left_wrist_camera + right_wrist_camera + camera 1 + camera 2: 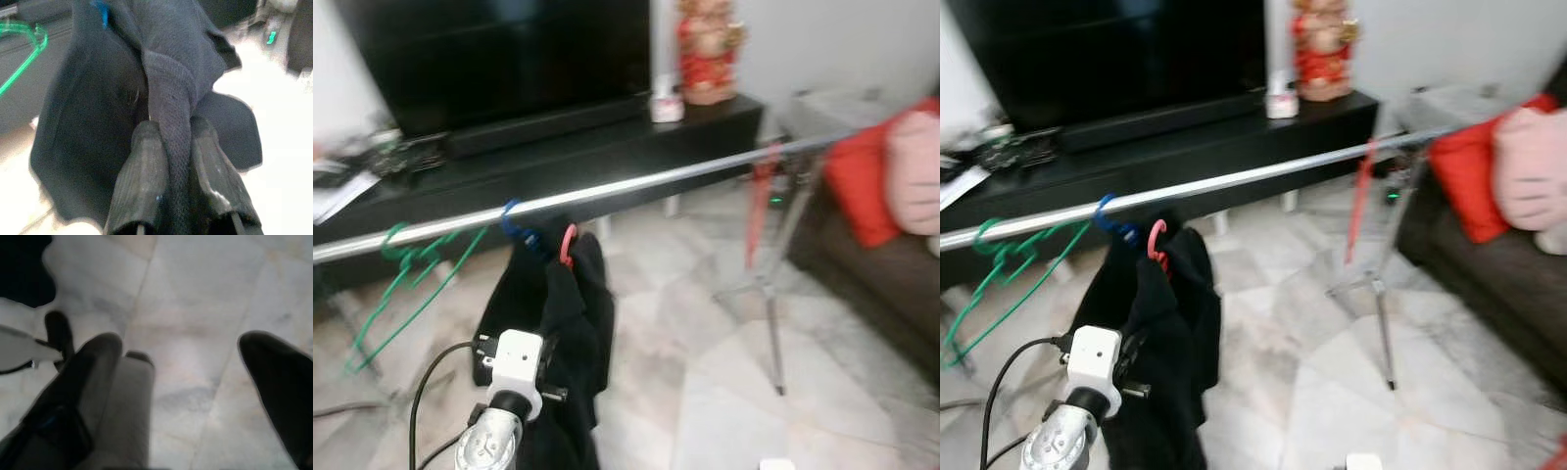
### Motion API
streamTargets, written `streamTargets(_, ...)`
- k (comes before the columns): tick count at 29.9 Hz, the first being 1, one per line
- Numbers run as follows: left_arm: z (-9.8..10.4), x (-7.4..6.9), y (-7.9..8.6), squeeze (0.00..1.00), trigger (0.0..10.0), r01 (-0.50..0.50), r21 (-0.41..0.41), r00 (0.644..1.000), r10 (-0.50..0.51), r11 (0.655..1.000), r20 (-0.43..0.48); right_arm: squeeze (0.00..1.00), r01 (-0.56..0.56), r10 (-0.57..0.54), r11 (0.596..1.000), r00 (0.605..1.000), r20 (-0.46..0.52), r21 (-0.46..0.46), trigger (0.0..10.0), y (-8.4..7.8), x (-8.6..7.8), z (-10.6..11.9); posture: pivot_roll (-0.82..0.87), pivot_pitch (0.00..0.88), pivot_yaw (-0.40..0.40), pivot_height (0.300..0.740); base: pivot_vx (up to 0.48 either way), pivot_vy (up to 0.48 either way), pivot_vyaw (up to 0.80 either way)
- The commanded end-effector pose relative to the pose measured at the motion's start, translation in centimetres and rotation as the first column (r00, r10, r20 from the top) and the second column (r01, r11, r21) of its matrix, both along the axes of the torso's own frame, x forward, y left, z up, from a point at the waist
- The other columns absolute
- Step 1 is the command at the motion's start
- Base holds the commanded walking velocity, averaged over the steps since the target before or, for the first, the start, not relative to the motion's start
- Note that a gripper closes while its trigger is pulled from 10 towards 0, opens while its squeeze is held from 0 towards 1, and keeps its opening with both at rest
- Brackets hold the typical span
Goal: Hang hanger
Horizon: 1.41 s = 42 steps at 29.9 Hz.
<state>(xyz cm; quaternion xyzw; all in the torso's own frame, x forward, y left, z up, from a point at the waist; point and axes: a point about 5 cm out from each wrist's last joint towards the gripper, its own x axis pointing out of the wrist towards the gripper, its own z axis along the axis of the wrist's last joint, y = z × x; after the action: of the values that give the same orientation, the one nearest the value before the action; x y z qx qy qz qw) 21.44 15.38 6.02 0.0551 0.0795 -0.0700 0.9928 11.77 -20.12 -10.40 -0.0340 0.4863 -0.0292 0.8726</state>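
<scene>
While the left pincer carries the garment here, the lines run from biggest thing to smallest.

Rail: a long silver bar (636, 186) crossing the scene in front of the dark TV bench (558, 147), climbing slightly towards the robot's right, on a tripod stand (773, 284).

Black garment: dark knitted cloth (570, 323) held up by the left pincer, on the red hanger.

Left pincer: (171, 196) low, below the rail; its two black fingers (139, 181) are closed on a fold of the garment.

Right pincer: (190, 382) pointed at the marble floor (195, 293), fingers spread wide, holding nothing.

Red hanger: its hook (568, 245) sits just under the rail beside a blue hook (512, 217); whether it is fully seated I cannot tell through the blur.

Key relation: the hanger lies up and forward of the left pincer, the nearer arm; the rail's long axis runs side to side, so the hook must cross over it.

Green hangers: (406, 269) bare wire, hanging further left.
</scene>
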Motion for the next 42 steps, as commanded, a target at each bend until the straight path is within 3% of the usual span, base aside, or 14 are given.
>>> streamTargets(1, 1.41, 0.72, 0.04, 0.0, 10.0, 0.005, 0.004, 0.998, -0.005, 1.0, 0.066, 0.0, -0.007, 0.007, 1.0, 1.0, -0.03, 0.015, 10.0, 0.56, -0.77, -0.33, -0.14, 0.0, 0.087, 0.74, -0.266, 0.0, 0.0)
streamTargets(42, 1.41, 0.58, -0.06, 0.0, 10.0, 0.014, 0.003, 0.998, -0.015, 1.0, 0.054, 0.0, -0.016, 0.017, 1.0, 0.999, -0.028, 0.022, 10.0, 0.68, -0.74, -0.33, -0.14, 0.0, 0.088, 0.74, -0.267, 0.0, 0.0)
